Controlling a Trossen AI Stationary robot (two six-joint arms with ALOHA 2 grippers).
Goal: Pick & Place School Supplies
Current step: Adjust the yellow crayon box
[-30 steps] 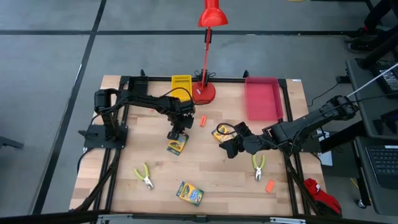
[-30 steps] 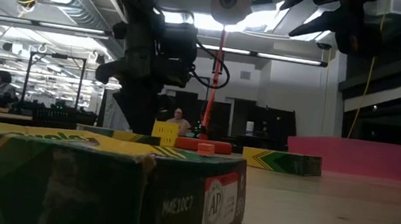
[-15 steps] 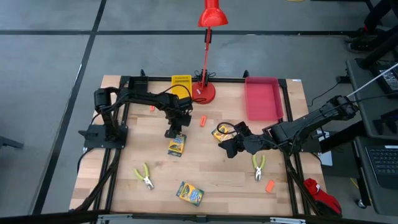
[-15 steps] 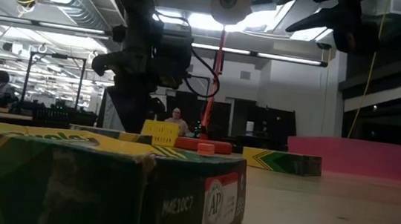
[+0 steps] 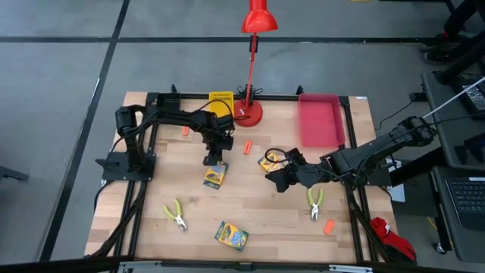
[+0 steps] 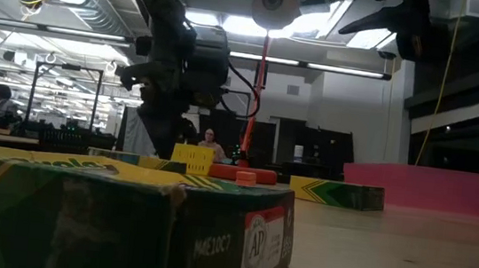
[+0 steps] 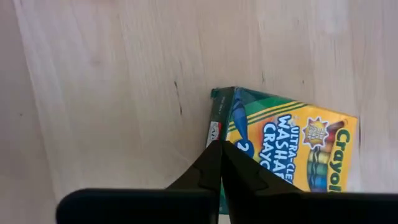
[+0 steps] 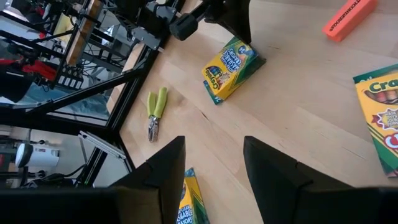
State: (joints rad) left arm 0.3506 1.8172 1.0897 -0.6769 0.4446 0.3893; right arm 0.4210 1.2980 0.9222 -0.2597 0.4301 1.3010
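High view tells you little is done. Three crayon boxes (image 5: 215,176) (image 5: 268,161) (image 5: 231,235), two pliers (image 5: 176,214) (image 5: 314,203) and orange pieces (image 5: 247,146) lie loose on table (image 5: 265,212); pink tray (image 5: 320,118) empty. Left gripper (image 5: 211,159) above centre box, fingers closed, holding nothing. Right gripper (image 5: 277,179) beside right box, fingers apart, empty. You have everything left to place.

A red desk lamp (image 5: 250,45) is standing at the far edge of the wooden tabletop (image 5: 258,212), its round base (image 5: 248,113) sitting on the wood and its shade leaning out beyond the edge. A yellow tray (image 5: 220,99) is lying just beside the base, and a pink tray (image 5: 320,119) is resting near the far right corner. A red cloth (image 5: 390,236) is lying off the near right corner. In the low view, a person (image 6: 211,141) is showing far back in the room.
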